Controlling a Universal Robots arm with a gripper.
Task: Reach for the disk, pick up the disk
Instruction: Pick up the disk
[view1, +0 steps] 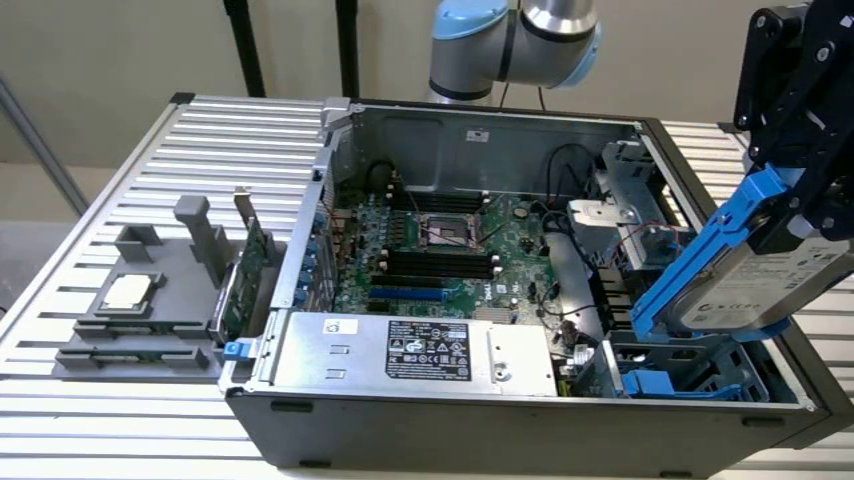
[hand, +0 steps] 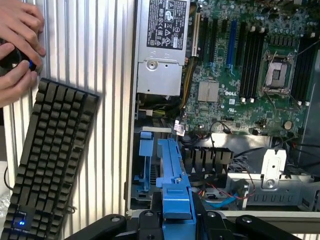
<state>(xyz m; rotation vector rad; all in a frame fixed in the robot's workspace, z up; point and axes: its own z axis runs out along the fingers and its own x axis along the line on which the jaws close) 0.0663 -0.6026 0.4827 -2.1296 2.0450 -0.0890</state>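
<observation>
Gripper: clamping the disk by its blue caddy, hanging tilted above the open computer case.
Advice: keeping it level (clear of cables).

Silver arm with light-blue joint caps, black linkage gripper

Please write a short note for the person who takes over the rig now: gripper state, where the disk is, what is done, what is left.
Gripper: shut on the disk, gripping its blue caddy at the upper end.
Disk: lifted clear, tilted, hanging above the drive bay at the computer case's corner on the exterior view's right.
Done: reach and pick-up; the disk is off the case.
Left: nothing of the pick-up; the disk is not set down anywhere.
Note: a person's hands are beside the keyboard near the case.
</observation>
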